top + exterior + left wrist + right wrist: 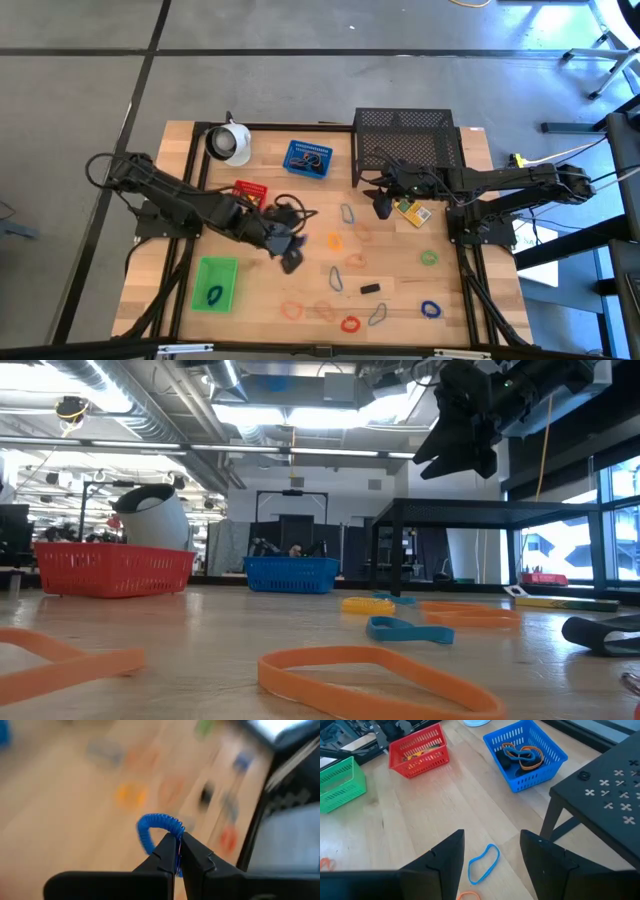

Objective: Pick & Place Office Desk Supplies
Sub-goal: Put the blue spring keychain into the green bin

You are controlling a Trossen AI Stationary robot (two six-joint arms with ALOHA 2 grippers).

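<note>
We see the left gripper (178, 849) pinching a blue coiled band (156, 826) above the worktop (400, 285), while the right gripper (491, 850) hangs spread over a blue loop (484, 864).

no readable text, labels or numbers anywhere

I work in what looks like a robotics lab or industrial workshop. My wooden counter (400, 290) sits in a black metal frame on a grey concrete floor (300, 90) crossed by dark seams. Level across the counter, I see a tall hall with exposed ceiling ducts (130, 400) and long strip lights (330, 415), more black frames (290, 510) and equipment farther back, and big windows (615, 530) to one side. Cables (560, 155) trail from my arm's base.
</note>
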